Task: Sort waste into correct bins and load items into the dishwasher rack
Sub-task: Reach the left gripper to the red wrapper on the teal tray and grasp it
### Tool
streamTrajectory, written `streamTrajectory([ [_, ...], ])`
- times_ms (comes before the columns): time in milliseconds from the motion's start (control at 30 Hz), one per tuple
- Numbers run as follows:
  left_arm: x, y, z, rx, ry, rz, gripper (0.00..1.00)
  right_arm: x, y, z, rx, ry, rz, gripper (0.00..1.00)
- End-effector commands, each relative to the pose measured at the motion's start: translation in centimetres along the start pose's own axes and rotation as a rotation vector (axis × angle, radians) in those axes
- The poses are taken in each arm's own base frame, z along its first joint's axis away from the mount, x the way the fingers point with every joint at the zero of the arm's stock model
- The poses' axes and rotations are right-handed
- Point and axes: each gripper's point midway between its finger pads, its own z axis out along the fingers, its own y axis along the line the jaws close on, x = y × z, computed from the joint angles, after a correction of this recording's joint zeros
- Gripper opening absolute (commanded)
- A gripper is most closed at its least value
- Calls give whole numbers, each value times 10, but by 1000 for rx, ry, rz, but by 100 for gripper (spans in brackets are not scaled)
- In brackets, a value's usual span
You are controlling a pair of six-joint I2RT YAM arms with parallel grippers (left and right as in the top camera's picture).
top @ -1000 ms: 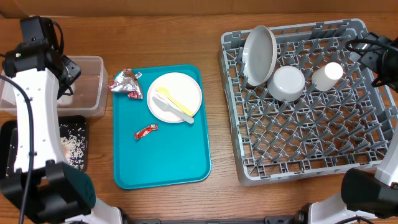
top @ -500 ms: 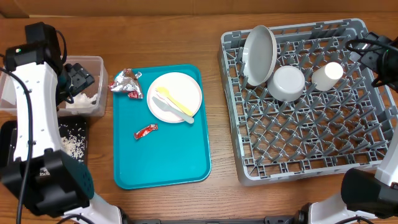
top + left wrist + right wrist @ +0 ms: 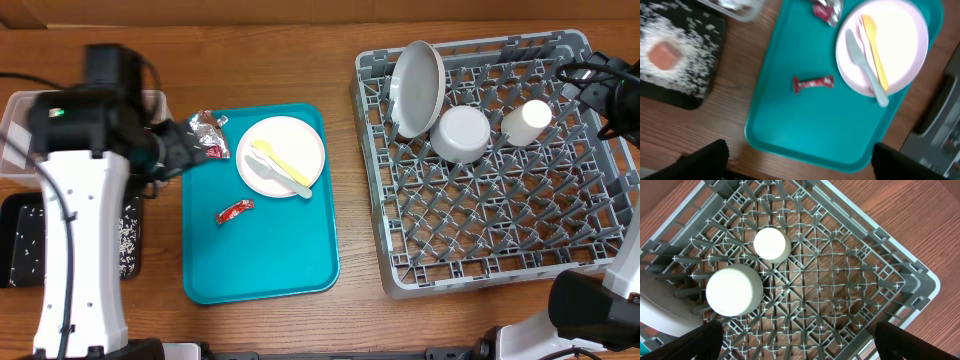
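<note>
A flat teal tray (image 3: 260, 250) lies on the wooden table (image 3: 270, 60) (left of centre, seen overhead).

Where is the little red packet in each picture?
Overhead: red packet on the teal tray, lower left of the white plate.
Left wrist: near the middle, on the tray, lower left of the plate.
Right wrist: not in it.
Shared landmark: the white plate.

clear rectangular plastic tub (image 3: 20, 140): middle hidden under white left arm (image 3: 85, 220) | shallow black rectangular tray (image 3: 12, 215): centre likewise covered | pale grey round plate (image 3: 657, 315): cropped by right wrist view's left edge
</note>
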Motion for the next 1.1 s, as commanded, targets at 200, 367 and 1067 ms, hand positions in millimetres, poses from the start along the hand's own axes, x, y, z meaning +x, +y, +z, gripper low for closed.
streamTrajectory([
  [200,31,-11,90,-82,153,352,100,-1,0,-1,-3,-7,7,100],
  [367,26,-15,126,-54,122,571,100,-1,0,-1,-3,-7,7,100],
  [1067,50,-29,199,116,218,1049,91,-1,0,-1,-3,-7,7,100],
])
